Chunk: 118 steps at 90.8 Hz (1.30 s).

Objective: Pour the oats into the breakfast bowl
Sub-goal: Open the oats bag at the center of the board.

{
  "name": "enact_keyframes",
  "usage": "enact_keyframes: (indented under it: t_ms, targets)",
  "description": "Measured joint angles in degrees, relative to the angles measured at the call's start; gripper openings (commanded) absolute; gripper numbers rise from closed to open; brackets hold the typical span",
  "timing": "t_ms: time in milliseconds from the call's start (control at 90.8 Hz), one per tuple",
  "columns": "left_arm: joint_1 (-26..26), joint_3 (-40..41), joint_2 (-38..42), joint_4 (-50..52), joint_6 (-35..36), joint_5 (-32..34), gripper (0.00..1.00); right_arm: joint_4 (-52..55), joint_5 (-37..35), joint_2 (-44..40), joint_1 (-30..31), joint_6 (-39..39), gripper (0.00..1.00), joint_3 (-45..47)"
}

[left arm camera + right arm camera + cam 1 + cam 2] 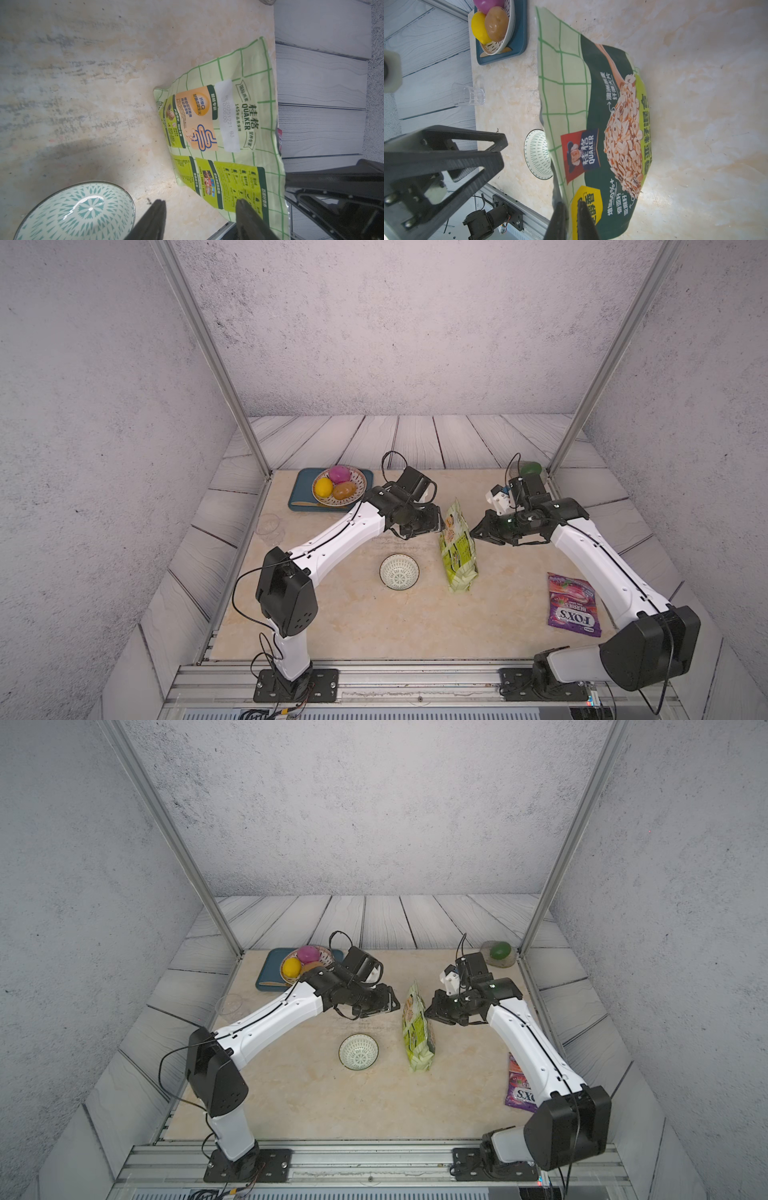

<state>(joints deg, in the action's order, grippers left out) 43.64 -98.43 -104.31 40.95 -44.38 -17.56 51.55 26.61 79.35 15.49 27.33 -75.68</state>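
My top views look steeply down over the whole bench (374, 626); both wrist cameras sit close, sharing the oats pouch (228, 124) and breakfast bowl (79, 212).

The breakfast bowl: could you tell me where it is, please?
In a top view the breakfast bowl stands mid-table, left of the upright oats pouch, apart from it.

The left arm (336, 537) and right arm (598, 568) share glossy white link shells with small dark screw holes, boxy black joint housings (286, 597), thin black cables (234, 593) looping outside, black bolted base plates (326, 681) and black open-framed triangular jaws; the right wrist carries a white block (498, 499)
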Motion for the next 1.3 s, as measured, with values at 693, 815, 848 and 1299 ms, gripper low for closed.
enact_keyframes:
  t_ms: [693, 815, 848, 1299]
  targets:
    - [0.0, -0.7, 0.0, 0.0, -0.1, -0.2, 0.58, 0.4, -6.3, 1.1, 4.2, -2.3, 0.0, 0.0]
    - [0.0, -2.5, -1.0, -0.1, -0.5, -0.9, 0.58, 0.1, -4.9, 1.2, 4.2, -2.1, 0.0, 0.0]
    - [0.0, -2.8, -1.3, -0.2, -0.7, -1.1, 0.58, 0.0, -4.3, 1.2, 4.2, -2.0, 0.0, 0.0]
    - [0.5, -4.3, -4.8, -2.7, -2.4, -6.0, 0.52, -6.4, 1.8, 0.9, 4.2, 4.6, 0.0, 3.8]
